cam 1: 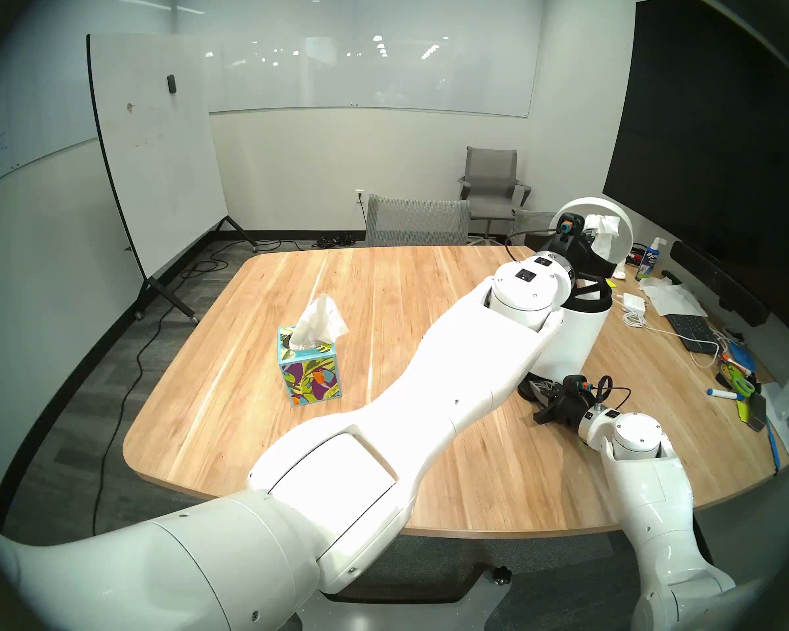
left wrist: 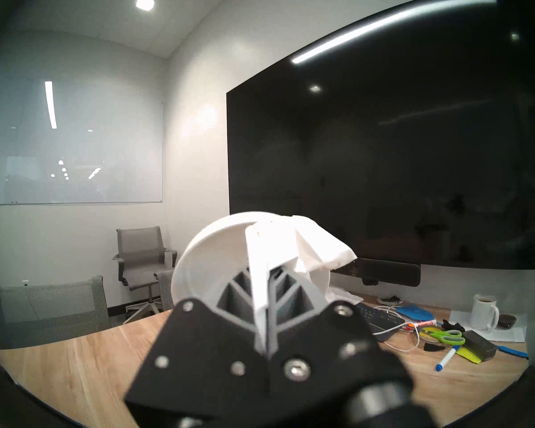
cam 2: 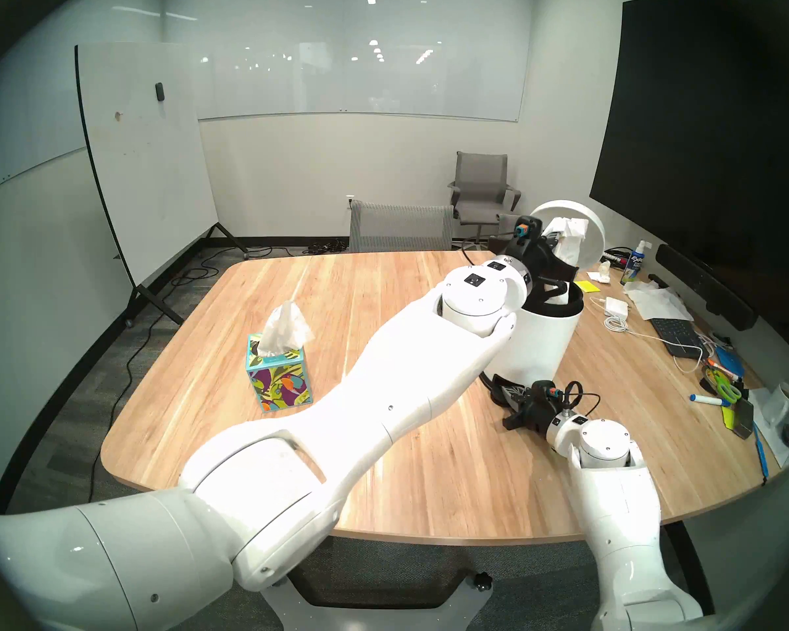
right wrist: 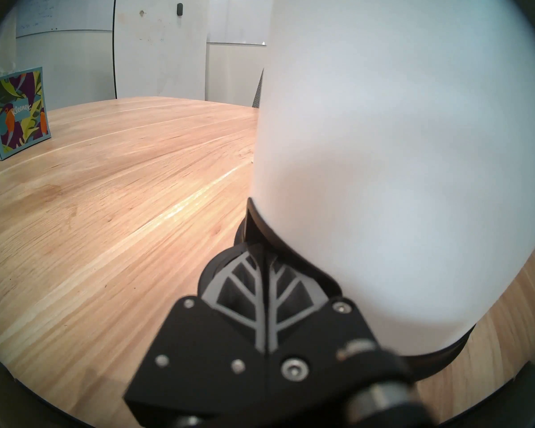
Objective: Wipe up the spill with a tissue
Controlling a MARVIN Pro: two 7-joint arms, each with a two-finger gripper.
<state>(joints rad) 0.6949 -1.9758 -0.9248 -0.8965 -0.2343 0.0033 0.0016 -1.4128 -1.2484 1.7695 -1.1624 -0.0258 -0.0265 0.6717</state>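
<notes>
White "Kleenex" lettering on the leaf-patterned tissue box (right wrist: pixel 16 112) on the wooden table (right wrist: pixel 121 202)

Glossy varnished wood grain on the desk (right wrist: pixel 112 202); smooth matt white plastic on the bin (right wrist: pixel 399 155) beside the fingers (right wrist: pixel 244 294); soft crumpled paper tissue (left wrist: pixel 306 248) between ribbed grey fingers (left wrist: pixel 278 307); printed card tissue box (cam 1: pixel 310 373).

Left arm (cam 1: pixel 429 388) stretched long across the scene from near left to far right, wrist raised, gripper pointing a bit above level. Left gripper (left wrist: pixel 264 297) jaws pressed together, pinching a white sheet between the fingers (left wrist: pixel 278 294). Right arm (cam 1: pixel 647 493) short reach at near right, forearm upright, wrist bent forward. Right gripper (right wrist: pixel 264 282) low, tilted slightly down, jaws closed flat together, fingers (right wrist: pixel 244 288) meeting along the midline.
</notes>
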